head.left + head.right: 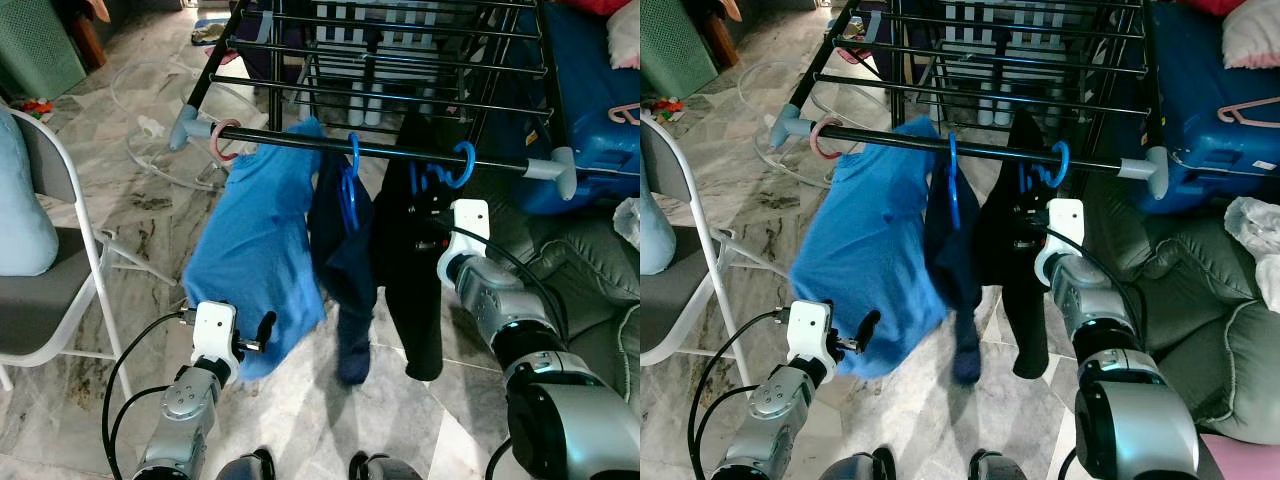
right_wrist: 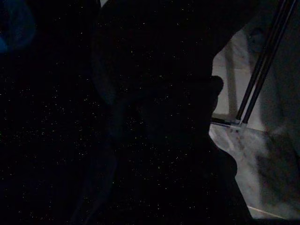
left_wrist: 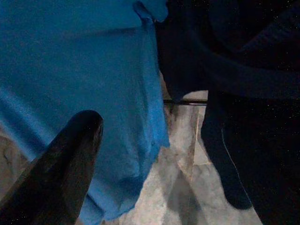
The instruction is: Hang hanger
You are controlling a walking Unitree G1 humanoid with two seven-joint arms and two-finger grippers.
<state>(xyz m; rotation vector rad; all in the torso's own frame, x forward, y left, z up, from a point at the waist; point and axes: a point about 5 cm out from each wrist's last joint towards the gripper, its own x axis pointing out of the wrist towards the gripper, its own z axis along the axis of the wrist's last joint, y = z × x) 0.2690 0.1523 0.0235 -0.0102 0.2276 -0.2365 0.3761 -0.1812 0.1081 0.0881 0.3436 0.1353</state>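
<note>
While three garments hang from the front black bar of the metal drying rack (image 1: 300, 137) across the upper middle of the frame, the right gripper (image 1: 432, 212) is raised just below that bar and buried in the black garment (image 1: 415, 290) at centre right; whether its fingers are open or closed cannot be told, as dark cloth covers them. The blue plastic hanger (image 1: 462, 166) carrying this garment is hooked over the bar just above the gripper. A second blue hanger (image 1: 348, 190) holds a dark navy garment (image 1: 342, 260) at the centre, and a pink hanger hook (image 1: 224, 140) at upper left carries the bright blue shirt (image 1: 258, 250). The left gripper (image 1: 262, 330) sits low in the lower left, near the blue shirt's hem; its fingers stand open. A grey folding chair (image 1: 60, 290) stands at the left edge on the marble floor (image 1: 150, 210).
</note>
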